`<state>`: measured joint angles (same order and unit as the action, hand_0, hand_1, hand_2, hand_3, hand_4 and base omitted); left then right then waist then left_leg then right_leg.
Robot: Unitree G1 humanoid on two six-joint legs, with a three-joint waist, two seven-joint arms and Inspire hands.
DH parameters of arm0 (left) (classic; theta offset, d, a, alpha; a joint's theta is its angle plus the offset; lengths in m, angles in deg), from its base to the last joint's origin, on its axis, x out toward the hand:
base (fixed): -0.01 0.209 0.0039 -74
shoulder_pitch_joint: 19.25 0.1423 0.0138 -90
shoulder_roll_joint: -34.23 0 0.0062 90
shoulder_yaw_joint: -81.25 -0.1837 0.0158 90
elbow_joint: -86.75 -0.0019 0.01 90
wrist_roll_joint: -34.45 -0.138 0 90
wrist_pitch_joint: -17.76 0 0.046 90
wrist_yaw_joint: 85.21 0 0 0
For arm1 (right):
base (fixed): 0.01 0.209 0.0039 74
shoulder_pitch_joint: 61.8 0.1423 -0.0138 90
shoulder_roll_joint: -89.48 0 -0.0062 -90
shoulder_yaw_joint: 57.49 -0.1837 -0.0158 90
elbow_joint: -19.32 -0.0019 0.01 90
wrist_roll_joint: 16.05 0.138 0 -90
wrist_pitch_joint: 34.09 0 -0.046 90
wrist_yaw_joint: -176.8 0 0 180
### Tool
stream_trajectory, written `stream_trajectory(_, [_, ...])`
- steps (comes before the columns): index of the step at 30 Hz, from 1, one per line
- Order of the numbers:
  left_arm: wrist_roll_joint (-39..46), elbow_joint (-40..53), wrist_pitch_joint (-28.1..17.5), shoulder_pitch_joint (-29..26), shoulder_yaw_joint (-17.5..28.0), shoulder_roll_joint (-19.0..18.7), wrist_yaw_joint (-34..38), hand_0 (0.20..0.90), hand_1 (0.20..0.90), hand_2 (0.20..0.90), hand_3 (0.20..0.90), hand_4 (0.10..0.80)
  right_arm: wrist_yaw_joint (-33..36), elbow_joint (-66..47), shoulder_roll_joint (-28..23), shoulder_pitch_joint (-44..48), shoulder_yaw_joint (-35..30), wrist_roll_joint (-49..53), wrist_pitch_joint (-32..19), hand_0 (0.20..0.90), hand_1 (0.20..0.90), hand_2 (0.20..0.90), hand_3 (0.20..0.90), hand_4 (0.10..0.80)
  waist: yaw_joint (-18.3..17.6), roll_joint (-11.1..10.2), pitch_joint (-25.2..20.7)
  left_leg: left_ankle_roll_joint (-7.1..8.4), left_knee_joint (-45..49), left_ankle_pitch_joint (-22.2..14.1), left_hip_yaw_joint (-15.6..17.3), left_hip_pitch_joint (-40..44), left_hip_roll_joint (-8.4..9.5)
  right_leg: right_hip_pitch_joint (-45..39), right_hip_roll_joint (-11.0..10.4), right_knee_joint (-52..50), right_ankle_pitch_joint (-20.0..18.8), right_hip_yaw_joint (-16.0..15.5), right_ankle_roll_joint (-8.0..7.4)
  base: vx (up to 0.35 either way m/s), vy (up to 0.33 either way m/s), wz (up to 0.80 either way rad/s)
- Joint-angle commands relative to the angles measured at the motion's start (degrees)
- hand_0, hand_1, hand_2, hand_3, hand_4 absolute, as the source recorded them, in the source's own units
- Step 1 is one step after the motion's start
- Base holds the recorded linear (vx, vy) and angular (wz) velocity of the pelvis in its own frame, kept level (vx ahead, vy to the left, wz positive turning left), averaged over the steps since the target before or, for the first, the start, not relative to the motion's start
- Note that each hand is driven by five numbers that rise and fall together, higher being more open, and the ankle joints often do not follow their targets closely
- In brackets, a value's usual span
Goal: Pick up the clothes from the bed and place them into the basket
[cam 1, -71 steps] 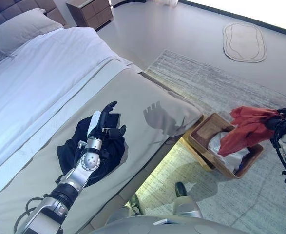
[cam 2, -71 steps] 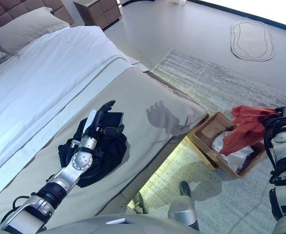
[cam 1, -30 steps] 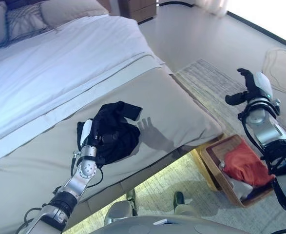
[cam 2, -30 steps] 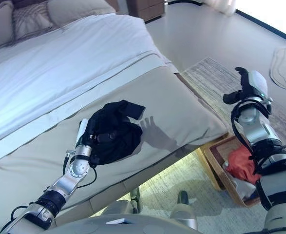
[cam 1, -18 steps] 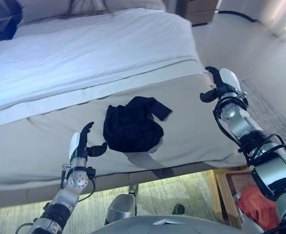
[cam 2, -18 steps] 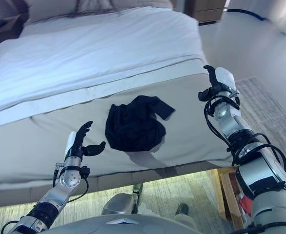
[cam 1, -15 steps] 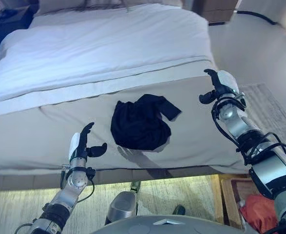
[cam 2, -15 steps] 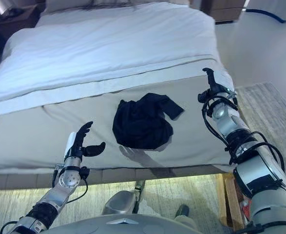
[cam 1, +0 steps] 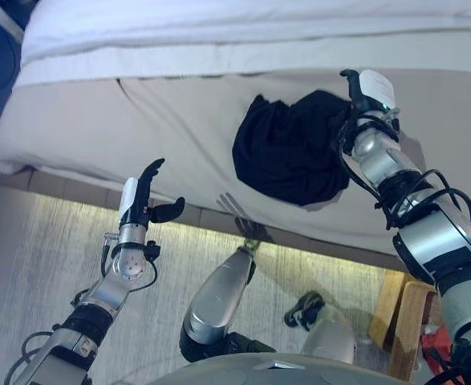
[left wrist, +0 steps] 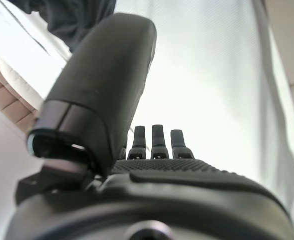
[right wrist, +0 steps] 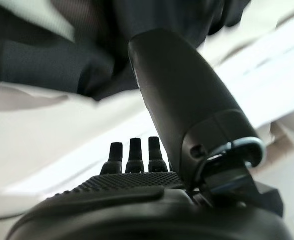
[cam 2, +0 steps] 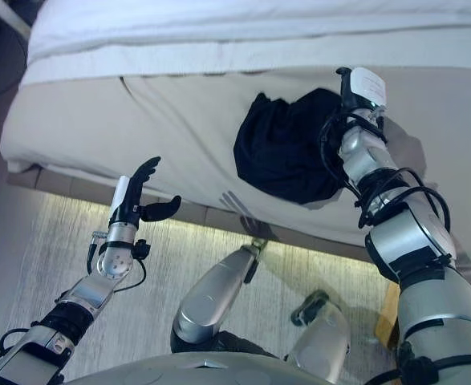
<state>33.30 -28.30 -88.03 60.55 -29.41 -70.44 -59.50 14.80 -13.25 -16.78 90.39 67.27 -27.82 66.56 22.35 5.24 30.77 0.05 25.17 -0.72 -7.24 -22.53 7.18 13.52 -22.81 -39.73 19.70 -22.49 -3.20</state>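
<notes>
Left eye view showed my right hand (cam 1: 365, 90), fingers straight and empty, at the black garment's (cam 1: 287, 152) far-right edge on the bed (cam 1: 179, 120), farther forward than my released left hand (cam 1: 139, 202).

A garment (cam 1: 287, 152) is lying on the bed (cam 1: 163, 120) near its front edge, with the right robot hand (cam 1: 365, 90) hanging just beside its right side and the left robot hand (cam 1: 141, 200) hovering well apart to the left, over the rug (cam 1: 50, 257).
</notes>
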Motion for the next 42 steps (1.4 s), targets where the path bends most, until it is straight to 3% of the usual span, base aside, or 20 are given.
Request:
stream_trajectory(1, [1.23,6.98,-4.73,0.57,2.18,-2.68,4.92,0.9,0.9,0.9,0.9,0.8,2.9,-1.53,-1.75,7.13,2.95,-3.59,-1.02,0.9,0.9,0.9,0.9,0.8,1.15,-0.26,-0.98,-2.69,12.13,-12.75,-0.14,-3.04,-0.15,3.33,2.37,-4.26,-2.12,0.3,4.06,-0.031,0.008,0.16])
stream_trajectory(13, [2.13,10.33,-9.04,3.54,2.24,-3.52,7.82,0.9,0.9,0.9,0.9,0.8,-3.31,3.78,-2.18,10.39,5.98,-1.71,4.37,0.9,0.9,0.9,0.9,0.8,2.09,1.88,-0.98,-4.37,23.6,-15.28,-0.59,-18.42,1.93,19.72,3.36,-16.86,0.82,2.12,5.04,-0.054,0.015,0.06])
stream_trajectory(20, [1.87,11.47,-9.4,2.81,0.87,-3.56,8.07,0.9,0.9,0.9,0.9,0.8,-10.52,8.2,-3.06,13.51,8.86,-0.56,6.86,0.9,0.9,0.9,0.9,0.8,1.92,3.3,-0.98,-4.94,28.92,-16.15,-0.08,-24.96,2.83,27.29,4.15,-21.91,2.27,3.65,5.83,-0.07,0.009,0.02])
stream_trajectory(24, [2.27,11.51,-9.3,2.61,0.82,-3.69,7.98,0.9,0.9,0.9,0.9,0.8,-9.91,9.55,-3.11,14.99,9.39,0.67,6.16,0.9,0.9,0.9,0.9,0.8,2.02,3.9,-0.98,-5.12,30.82,-16.37,0.09,-26.97,3.14,29.61,4.4,-23.45,2.66,4.35,6.14,-0.065,0.014,0.01])
stream_trajectory(25, [2.28,11.34,-9.61,2.73,0.93,-3.67,7.98,0.9,0.9,0.9,0.9,0.8,-9.09,9.74,-3.06,15.26,9.14,0.29,5.75,0.3,0.3,0.3,0.2,0.1,2.01,3.99,-0.98,-5.21,30.95,-16.43,0.22,-26.99,3.16,29.75,4.46,-23.67,2.73,4.47,6.18,-0.061,0.026,0.03])
stream_trajectory(34, [1.33,11.34,-8.68,2.32,1.03,-3.16,8.39,0.9,0.9,0.9,0.9,0.8,-0.65,8.97,-1.95,15.25,6.67,0.68,3.59,0.3,0.3,0.3,0.2,0.1,1.16,3.13,-0.98,-5.03,24.4,-14.56,1.17,-20.4,1.59,23.45,4.86,-18.59,0.61,4.24,5.1,-0.012,0.009,0.0])
stream_trajectory(42, [0.96,10.18,-5.1,0.75,1.78,-3.29,8.61,0.9,0.9,0.9,0.9,0.8,6.81,1.77,-2.19,12.52,2.92,3.2,-0.16,0.3,0.3,0.3,0.2,0.1,-1.36,0.28,-0.98,-3.76,7.82,-10.07,3.31,-3.79,-2.76,8.31,4.48,-2.8,-4.74,3.57,2.99,0.047,0.014,-0.2])
